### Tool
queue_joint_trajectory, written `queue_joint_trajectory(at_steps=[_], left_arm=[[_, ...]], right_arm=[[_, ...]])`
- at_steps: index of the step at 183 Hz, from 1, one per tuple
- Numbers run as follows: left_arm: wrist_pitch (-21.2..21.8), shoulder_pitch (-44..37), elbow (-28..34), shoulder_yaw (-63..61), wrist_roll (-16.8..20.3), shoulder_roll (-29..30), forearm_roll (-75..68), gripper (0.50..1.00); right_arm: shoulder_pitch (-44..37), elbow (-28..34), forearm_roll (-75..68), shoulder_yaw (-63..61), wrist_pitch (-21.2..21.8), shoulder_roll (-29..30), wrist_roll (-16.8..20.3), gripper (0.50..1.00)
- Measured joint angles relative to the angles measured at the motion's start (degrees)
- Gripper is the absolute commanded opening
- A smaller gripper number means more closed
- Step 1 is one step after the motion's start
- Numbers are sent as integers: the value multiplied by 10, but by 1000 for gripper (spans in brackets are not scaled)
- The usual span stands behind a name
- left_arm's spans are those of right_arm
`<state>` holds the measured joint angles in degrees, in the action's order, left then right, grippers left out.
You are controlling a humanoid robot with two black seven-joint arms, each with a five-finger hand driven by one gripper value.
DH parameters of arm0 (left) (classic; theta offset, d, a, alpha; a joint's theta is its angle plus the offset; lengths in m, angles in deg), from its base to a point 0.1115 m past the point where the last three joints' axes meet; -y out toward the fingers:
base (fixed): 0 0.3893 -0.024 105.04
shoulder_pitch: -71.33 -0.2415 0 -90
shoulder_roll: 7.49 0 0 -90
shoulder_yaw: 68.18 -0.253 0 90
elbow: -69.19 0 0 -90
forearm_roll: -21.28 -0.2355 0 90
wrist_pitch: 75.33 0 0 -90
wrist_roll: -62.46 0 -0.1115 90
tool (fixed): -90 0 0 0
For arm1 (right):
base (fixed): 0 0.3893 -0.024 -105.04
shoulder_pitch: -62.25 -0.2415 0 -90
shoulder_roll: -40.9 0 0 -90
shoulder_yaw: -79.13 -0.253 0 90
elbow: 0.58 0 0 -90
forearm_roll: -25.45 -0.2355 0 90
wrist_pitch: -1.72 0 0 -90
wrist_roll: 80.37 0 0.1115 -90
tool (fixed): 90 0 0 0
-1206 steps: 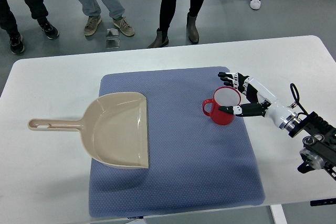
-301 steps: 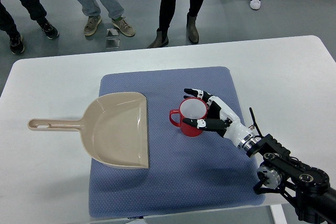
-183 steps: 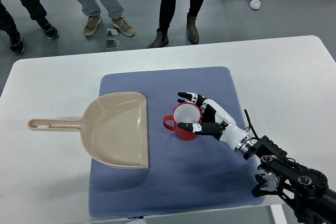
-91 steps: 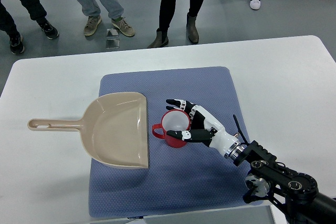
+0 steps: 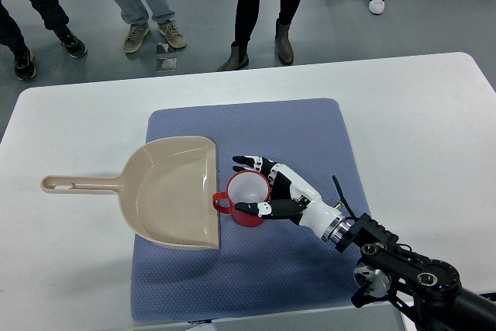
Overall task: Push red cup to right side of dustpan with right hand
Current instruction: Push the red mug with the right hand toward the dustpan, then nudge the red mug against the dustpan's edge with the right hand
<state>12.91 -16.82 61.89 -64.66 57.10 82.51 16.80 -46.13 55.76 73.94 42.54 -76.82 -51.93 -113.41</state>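
— Where does the red cup (image 5: 248, 198) sit?

— Upright on the blue mat (image 5: 263, 269) that covers the middle of the white worktop (image 5: 434, 122), a little nearer the worktop's near edge than its far one. Its open mouth faces up, the inside is white, and its handle points toward the worktop's left edge, touching or just short of the straight lip of the beige dustpan (image 5: 174, 191).

— And the dustpan itself?

— It lies flat, its pan on the left part of the mat and its long handle running out over bare worktop toward the left edge. The cup stands just beside its right side.

— What is the right hand (image 5: 275, 191) doing?

— The arm comes in from the near right corner. The fingers (image 5: 249, 162) are spread and only lightly curved, cupping the cup from its right: the upper ones reach round the far side of the rim, the thumb lies along the near side. They are against the cup's wall rather than clamped around it.

— Anything else in view?

— Beyond the far edge of the worktop, several people (image 5: 263, 5) stand on the grey floor; only legs and shoes show. A small clear object lies on the floor among them, too small to identify.
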Motion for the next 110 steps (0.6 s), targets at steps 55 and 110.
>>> queue_joint_trajectory(at_steps=[55,110], left_arm=[[0,0,0,0,0,0,0,1000],[0,0,0,0,0,0,0,1000]], right_arm=[[0,0,0,11,2,3,0,928],[-4,1,0,22,3,9,0,928]])
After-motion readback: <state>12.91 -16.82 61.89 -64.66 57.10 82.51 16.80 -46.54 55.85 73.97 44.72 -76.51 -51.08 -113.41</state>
